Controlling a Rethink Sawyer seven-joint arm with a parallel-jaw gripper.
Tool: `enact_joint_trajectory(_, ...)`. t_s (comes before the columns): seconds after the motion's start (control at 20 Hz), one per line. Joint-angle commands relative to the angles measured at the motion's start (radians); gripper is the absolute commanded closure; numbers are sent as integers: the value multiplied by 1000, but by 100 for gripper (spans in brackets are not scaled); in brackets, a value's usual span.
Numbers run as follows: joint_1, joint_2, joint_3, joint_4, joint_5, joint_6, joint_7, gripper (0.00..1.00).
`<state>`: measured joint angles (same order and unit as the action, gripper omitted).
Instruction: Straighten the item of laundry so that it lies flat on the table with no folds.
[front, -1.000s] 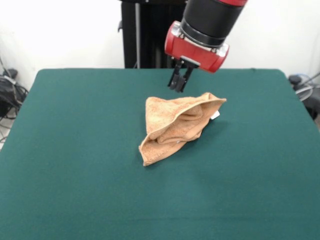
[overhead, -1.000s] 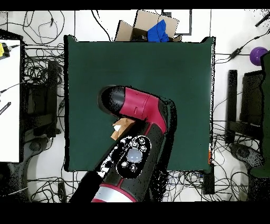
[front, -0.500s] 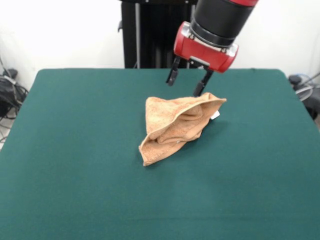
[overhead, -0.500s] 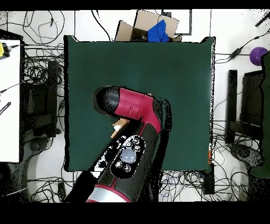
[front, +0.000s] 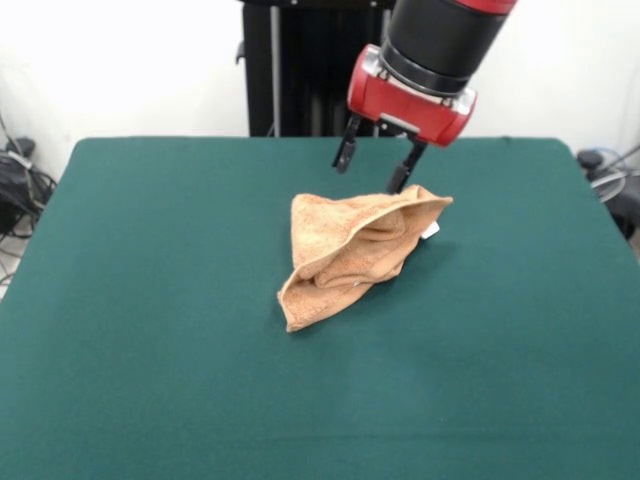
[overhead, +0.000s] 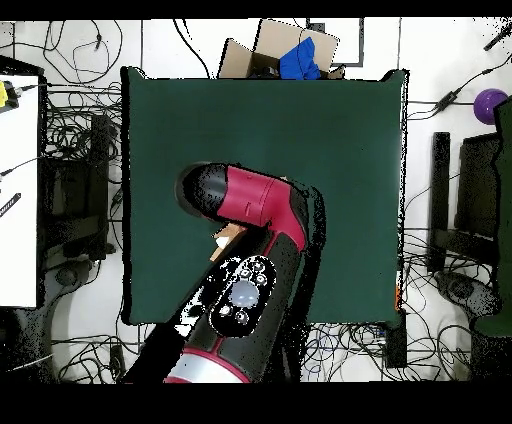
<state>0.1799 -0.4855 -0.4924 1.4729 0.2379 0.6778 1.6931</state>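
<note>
Item: light orange-tan terry towel (front: 352, 252), crumpled in folds on the dark green felt counter (front: 150, 300), just below the end effector (front: 372, 168). End effector: jaws spread wide, empty. Risk: pinching several layers together, likely leaving folds unopened.

crumpled towel (front: 353, 255) beneath spread gripper (front: 372, 166)

The arm (front: 440, 40) hangs with its gripper (front: 371, 166) spread wide.

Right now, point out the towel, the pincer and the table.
towel (front: 350, 255), front view, middle of the crumpled cloth.
pincer (front: 371, 167), front view, midway between its open tips.
table (front: 150, 300), front view, bare green top.
</note>
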Motion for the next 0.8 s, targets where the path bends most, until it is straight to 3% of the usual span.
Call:
enact_joint_trajectory(0.05,-16,52,138,83,-21,-75,143,0)
enact_joint_trajectory(0.8,85,133,45,6,20,3,314,0)
